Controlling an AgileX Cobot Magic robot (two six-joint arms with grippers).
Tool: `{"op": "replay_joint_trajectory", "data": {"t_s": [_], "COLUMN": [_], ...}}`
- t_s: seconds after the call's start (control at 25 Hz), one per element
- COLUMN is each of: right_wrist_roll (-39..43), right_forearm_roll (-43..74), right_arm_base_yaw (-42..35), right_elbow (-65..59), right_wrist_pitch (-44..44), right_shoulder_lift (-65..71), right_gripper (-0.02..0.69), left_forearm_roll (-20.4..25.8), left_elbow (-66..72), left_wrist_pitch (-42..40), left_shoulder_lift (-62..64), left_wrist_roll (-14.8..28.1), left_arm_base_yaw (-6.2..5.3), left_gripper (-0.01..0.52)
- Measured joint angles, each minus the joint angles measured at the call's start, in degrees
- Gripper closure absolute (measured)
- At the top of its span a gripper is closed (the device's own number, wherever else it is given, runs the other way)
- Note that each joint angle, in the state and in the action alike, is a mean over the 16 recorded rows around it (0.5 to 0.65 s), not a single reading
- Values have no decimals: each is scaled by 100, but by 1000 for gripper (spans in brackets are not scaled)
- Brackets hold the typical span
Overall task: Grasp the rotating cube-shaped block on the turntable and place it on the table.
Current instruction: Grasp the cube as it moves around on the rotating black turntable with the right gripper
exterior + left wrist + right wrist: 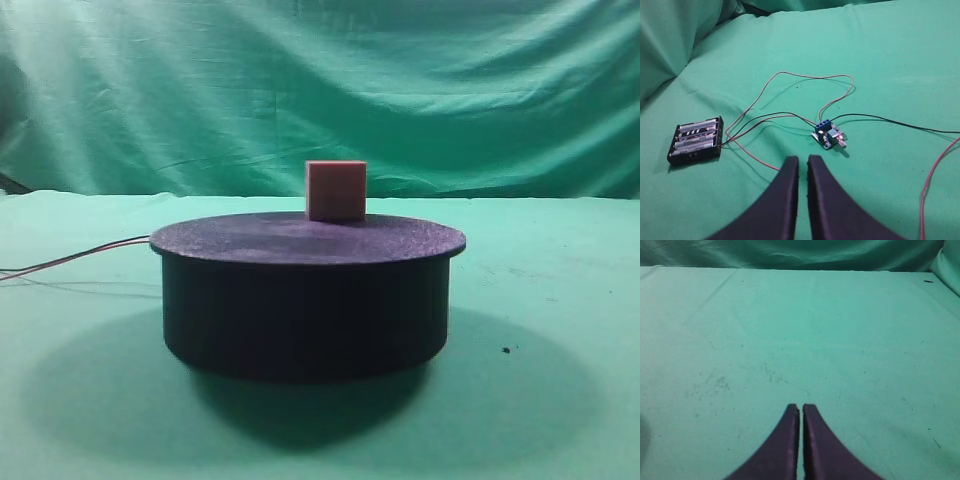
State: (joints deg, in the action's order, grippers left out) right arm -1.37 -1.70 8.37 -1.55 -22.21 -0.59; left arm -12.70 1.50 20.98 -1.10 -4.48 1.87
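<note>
The salmon-pink cube-shaped block (336, 190) sits on the far side of the black turntable (306, 290), which stands in the middle of the green table (560, 300). No gripper shows in the exterior view. My left gripper (803, 160) is shut and empty, above green cloth, pointing at a small circuit board. My right gripper (801, 408) is shut and empty over bare green cloth. Neither wrist view shows the block or the turntable.
Thin red and black wires (75, 260) trail left from the turntable. In the left wrist view a black battery holder (696, 140) and a small blue circuit board (828, 135) lie on the cloth, joined by looping wires (805, 77). A green backdrop (320, 90) hangs behind.
</note>
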Motion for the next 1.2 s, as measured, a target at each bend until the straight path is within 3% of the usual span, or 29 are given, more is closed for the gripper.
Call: {"op": "replay_joint_trajectory", "data": {"t_s": [0.52, 0.96, 1.2], "right_wrist_roll": [1, 80, 128], "right_forearm_roll": [5, -405, -784], "right_arm_base_yaw": [0, 0, 0], "right_elbow": [-2, 113, 757], "right_wrist_pitch": [93, 1967, 1940], "right_shoulder_lift": [0, 39, 579], "right_gripper": [665, 665, 665], "left_forearm_roll": [0, 0, 0], "left_elbow": [0, 0, 0], "left_wrist_pitch": [0, 0, 0], "left_shoulder_lift": [0, 0, 0], "left_wrist_roll": [0, 0, 0], "left_arm_base_yaw": [0, 0, 0], "left_gripper": [514, 514, 514]}}
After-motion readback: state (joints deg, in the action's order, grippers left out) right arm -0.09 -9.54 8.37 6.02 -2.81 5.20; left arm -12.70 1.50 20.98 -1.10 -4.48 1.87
